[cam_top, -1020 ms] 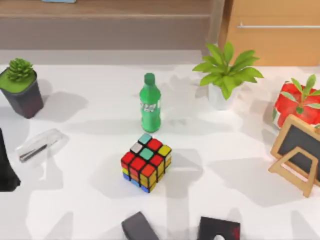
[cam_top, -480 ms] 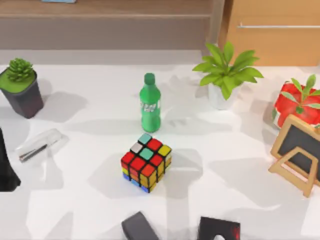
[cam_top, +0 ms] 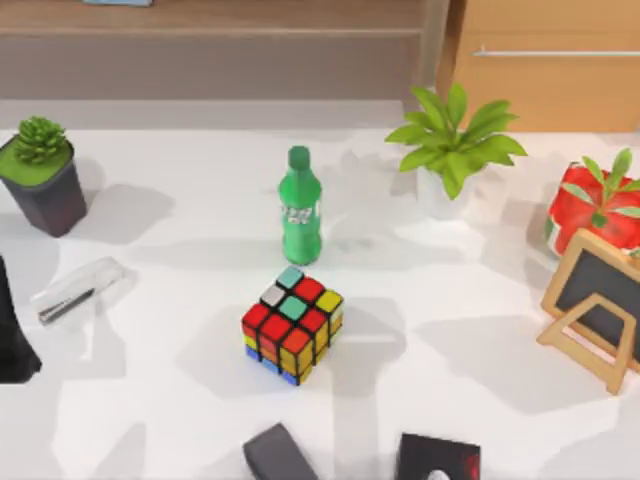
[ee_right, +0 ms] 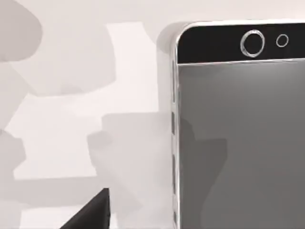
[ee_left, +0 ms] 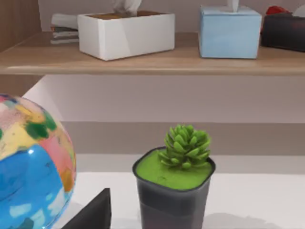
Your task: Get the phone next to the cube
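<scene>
Your cube (cam_top: 292, 324) sits mid-tabletop, a bit toward the near edge, with the green bottle (cam_top: 299, 207) standing just behind it. From above you also get a dark grey block (cam_top: 279, 454) and a black box (cam_top: 437, 458) at the near edge. The right wrist camera gives you the phone (ee_right: 238, 129) lying flat on the white tabletop (ee_right: 71, 119), back up. The left wrist camera looks at a potted succulent (ee_left: 174, 183) and a globe (ee_left: 31, 167). Can't tell how either end effector stands.
</scene>
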{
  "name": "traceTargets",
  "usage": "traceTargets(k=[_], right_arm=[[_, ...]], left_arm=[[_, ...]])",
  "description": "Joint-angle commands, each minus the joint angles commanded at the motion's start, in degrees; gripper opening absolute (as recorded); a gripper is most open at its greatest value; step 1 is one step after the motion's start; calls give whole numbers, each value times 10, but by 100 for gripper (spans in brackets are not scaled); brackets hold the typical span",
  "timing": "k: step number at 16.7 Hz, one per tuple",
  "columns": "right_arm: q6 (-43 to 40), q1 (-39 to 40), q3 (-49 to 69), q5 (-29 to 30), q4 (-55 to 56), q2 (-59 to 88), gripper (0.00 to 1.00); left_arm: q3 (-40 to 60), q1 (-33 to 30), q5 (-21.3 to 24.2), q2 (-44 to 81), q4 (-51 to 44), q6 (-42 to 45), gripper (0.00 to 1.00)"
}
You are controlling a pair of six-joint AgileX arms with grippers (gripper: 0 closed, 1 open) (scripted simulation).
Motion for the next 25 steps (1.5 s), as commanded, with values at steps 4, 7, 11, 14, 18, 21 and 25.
traceTargets(k=[4, 7, 11, 14, 18, 21, 25], right_arm=[[-52, -41, 76, 0, -57, 120, 100], [-64, -51, 93, 0, -70, 147, 100], [-64, -48, 91, 0, -69, 145, 100], [-63, -50, 80, 0, -47, 157, 100], [-63, -50, 52, 0, 11, 186, 100], [-63, -51, 49, 0, 17, 189, 100], [-63, -51, 49, 0, 17, 189, 77]], left_arm=[[0, 0, 0, 0, 0, 0, 100], [0, 0, 0, 0, 0, 0, 100], [0, 0, 0, 0, 0, 0, 100], [0, 0, 0, 0, 0, 0, 100], [0, 0, 0, 0, 0, 0, 100], [0, 0, 0, 0, 0, 0, 100], [0, 0, 0, 0, 0, 0, 100]])
